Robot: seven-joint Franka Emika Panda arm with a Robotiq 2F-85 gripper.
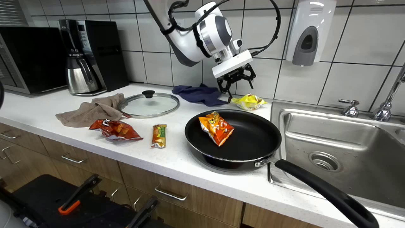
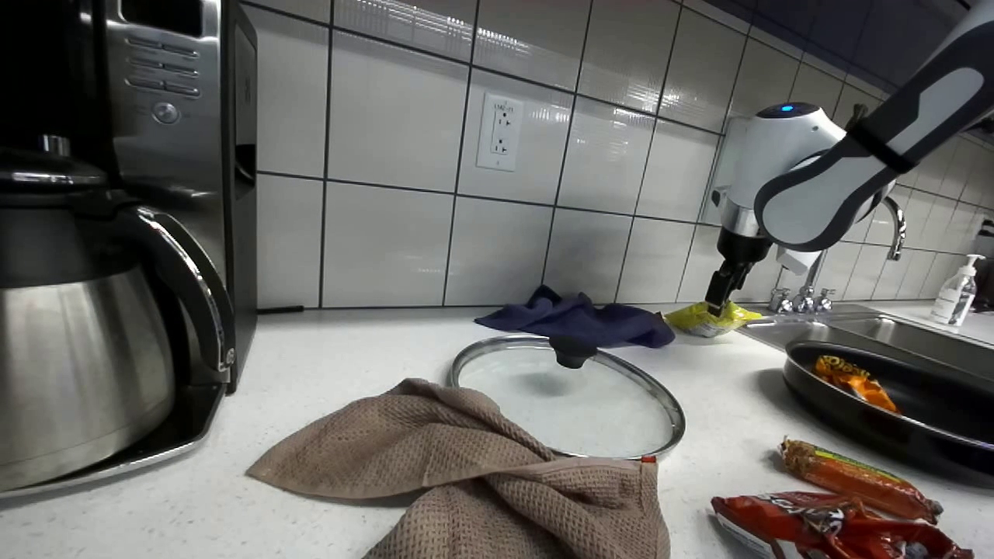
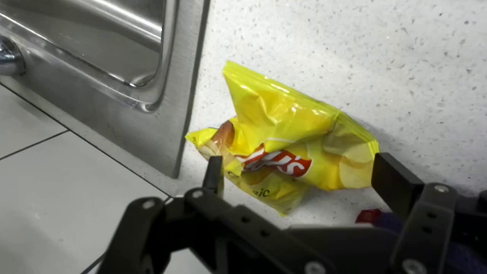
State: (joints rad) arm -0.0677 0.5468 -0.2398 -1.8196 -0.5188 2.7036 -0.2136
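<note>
Wrist view: the hand (image 3: 298, 167) stands wide over a Lay's Classic chip bag (image 3: 289, 125), lying not yet gripped on the counter (image 3: 399, 83) beside the sink (image 3: 180, 87). In an exterior view, an orange snack bag (image 1: 216, 128) already lies in the frying pan (image 1: 253, 136).

Yellow bag (image 3: 285, 133), lettering (image 3: 291, 164) partly hidden

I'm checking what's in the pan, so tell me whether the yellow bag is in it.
No, the yellow bag lies on the counter beside the sink, while the pan holds an orange bag.
</note>
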